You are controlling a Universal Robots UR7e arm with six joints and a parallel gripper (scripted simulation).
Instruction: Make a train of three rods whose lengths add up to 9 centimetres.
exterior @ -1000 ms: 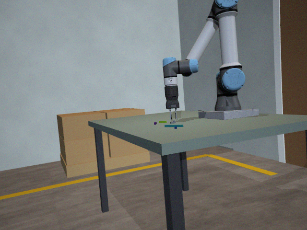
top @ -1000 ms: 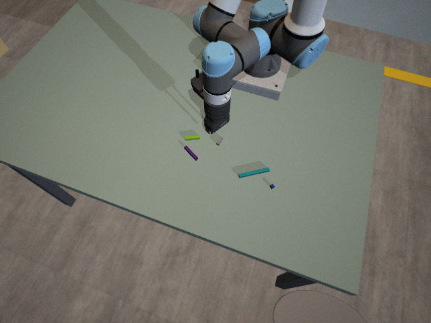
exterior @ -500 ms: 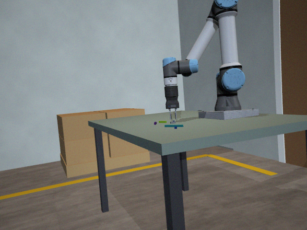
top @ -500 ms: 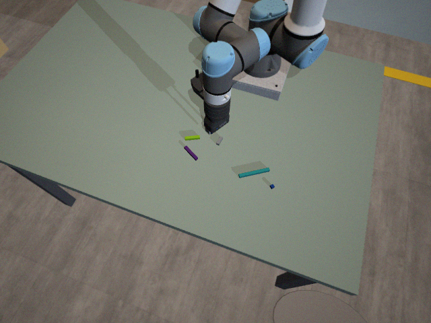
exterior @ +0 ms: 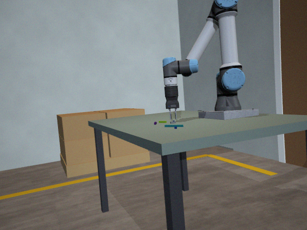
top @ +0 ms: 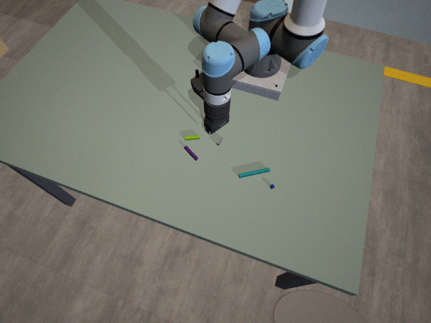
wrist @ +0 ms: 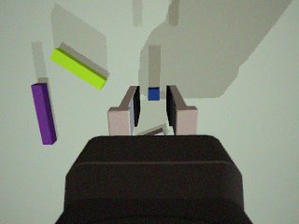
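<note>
Two fingers (top: 211, 132) (exterior: 172, 120) stand partway apart, empty, and the near blue rod (exterior: 173, 120) (wrist: 153, 93) shows centred across their gap in the wrist view, toward its upper end, its sides roughly parallel to the pads. That squareness probably suits a straight descent and pinch, with little turning needed. Just beside it, the grey rod (top: 219, 140) (exterior: 172, 122) (wrist: 160, 133) slants at the edge of the gripper's body, partly hidden, and could get nudged. Farther out, the lime rod (top: 192, 138) (exterior: 162, 121) (wrist: 78, 68) lies aslant to the upper left; these three would make nine
</note>
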